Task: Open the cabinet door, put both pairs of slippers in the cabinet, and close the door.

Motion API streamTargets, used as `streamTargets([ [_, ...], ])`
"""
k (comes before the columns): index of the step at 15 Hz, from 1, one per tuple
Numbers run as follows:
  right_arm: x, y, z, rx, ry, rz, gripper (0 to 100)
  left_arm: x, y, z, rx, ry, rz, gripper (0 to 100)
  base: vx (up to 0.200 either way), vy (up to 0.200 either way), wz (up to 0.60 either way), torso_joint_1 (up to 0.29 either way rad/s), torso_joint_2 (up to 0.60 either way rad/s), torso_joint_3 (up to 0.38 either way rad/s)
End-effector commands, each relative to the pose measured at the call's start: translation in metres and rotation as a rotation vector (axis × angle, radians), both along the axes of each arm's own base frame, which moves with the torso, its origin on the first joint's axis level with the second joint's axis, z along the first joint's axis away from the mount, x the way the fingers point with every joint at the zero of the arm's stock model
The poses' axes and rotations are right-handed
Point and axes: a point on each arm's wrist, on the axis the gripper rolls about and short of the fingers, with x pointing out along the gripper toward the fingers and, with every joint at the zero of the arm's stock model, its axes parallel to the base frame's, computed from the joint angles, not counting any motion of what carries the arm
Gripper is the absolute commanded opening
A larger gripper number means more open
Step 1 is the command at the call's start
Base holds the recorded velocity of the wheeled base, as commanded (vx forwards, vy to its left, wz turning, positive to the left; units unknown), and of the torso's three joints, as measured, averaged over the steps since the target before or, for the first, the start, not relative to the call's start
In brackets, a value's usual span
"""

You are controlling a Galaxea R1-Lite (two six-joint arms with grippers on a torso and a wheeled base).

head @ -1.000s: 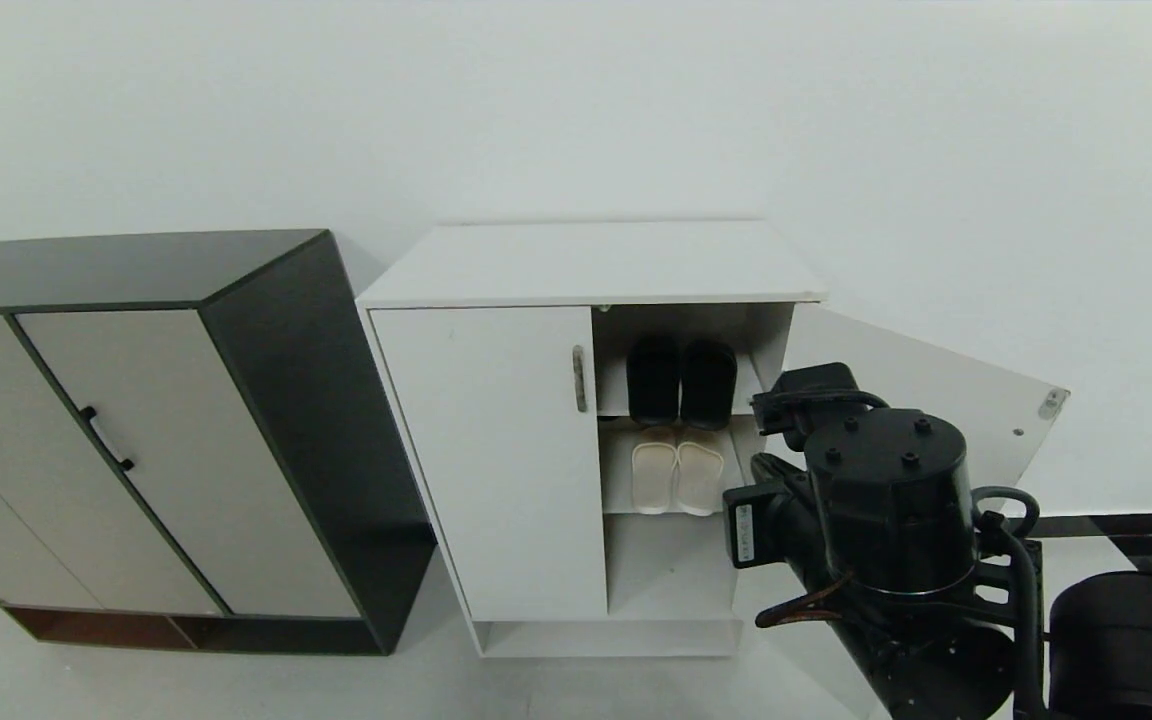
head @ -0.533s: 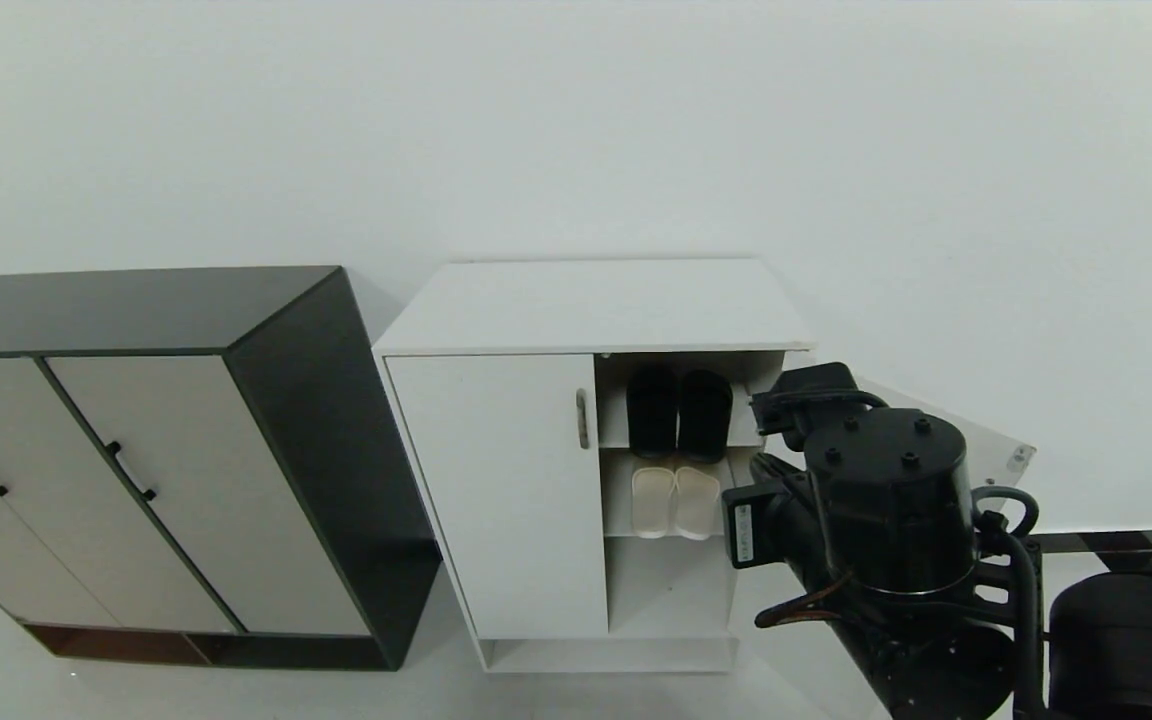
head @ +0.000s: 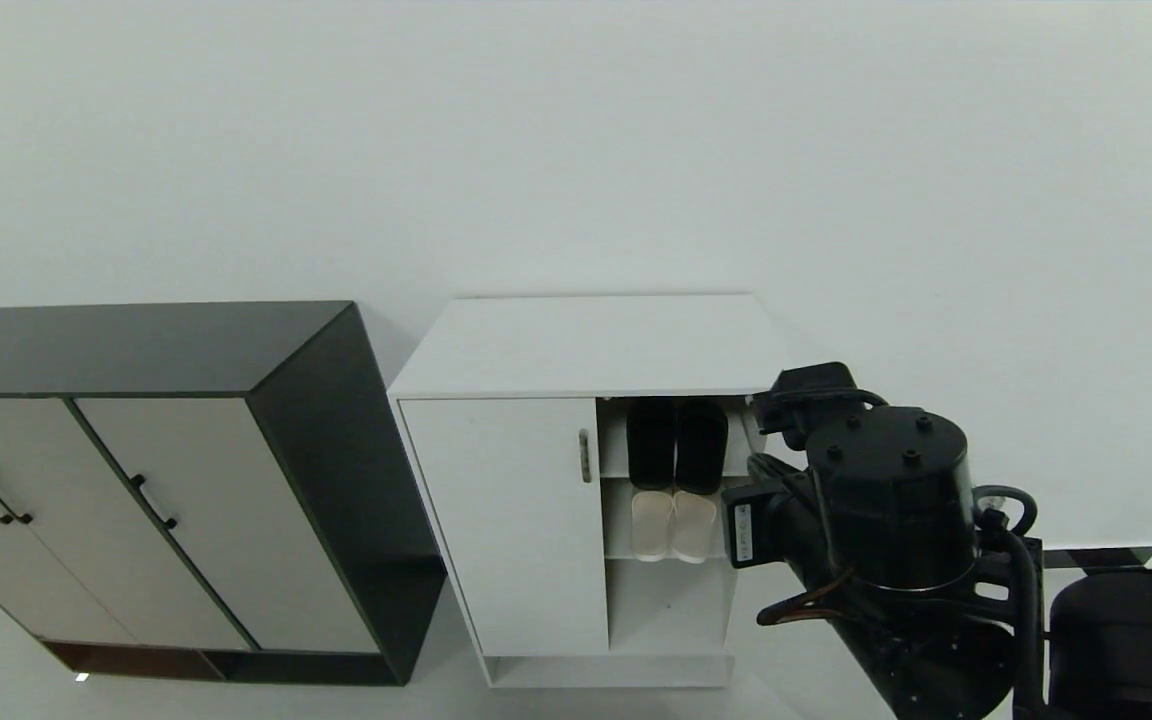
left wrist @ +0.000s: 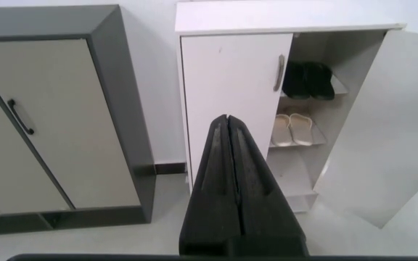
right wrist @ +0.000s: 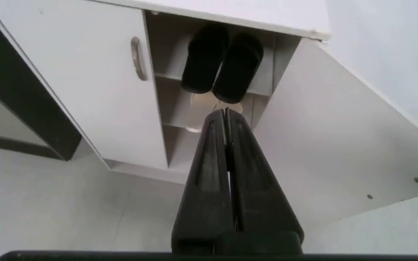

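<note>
matte black right arm (head: 886,560) with a round screw-studded cap (head: 891,440), looped cable (head: 1014,497) and white label (head: 744,535).

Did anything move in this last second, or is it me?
Only the camera moved: the whole head view slid down and shrank, as if backing away. The black slippers and white slippers stayed on their shelves in the white cabinet, its door open.

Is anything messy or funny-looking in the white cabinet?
Nothing is messy. The black slippers and the white slippers sit neatly side by side on separate shelves of the white cabinet. Only its right door hangs wide open.
</note>
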Motion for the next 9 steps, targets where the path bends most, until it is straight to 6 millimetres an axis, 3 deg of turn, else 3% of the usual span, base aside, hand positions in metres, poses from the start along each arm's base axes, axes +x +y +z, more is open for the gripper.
streamTargets([
  [1, -0.0016, -0.0007, -0.0023, 0.000, 0.014, 0.036, 0, 0.0000, 0.0000, 0.0000, 0.000, 0.000, -0.001, 0, 0.000, 0.000, 0.00, 0.076, -0.13, -0.085],
  [6, -0.0011, -0.0008, -0.0039, -0.003, 0.018, 0.039, 0, 0.0000, 0.0000, 0.0000, 0.000, 0.000, -0.001, 0, 0.000, 0.000, 0.00, 0.005, -0.01, -0.007],
  [9, -0.0009, -0.0005, -0.0043, -0.002, 0.019, 0.041, 0, 0.0000, 0.0000, 0.0000, 0.000, 0.000, 0.001, 0, 0.000, 0.000, -0.60, 0.002, 0.00, 0.004],
])
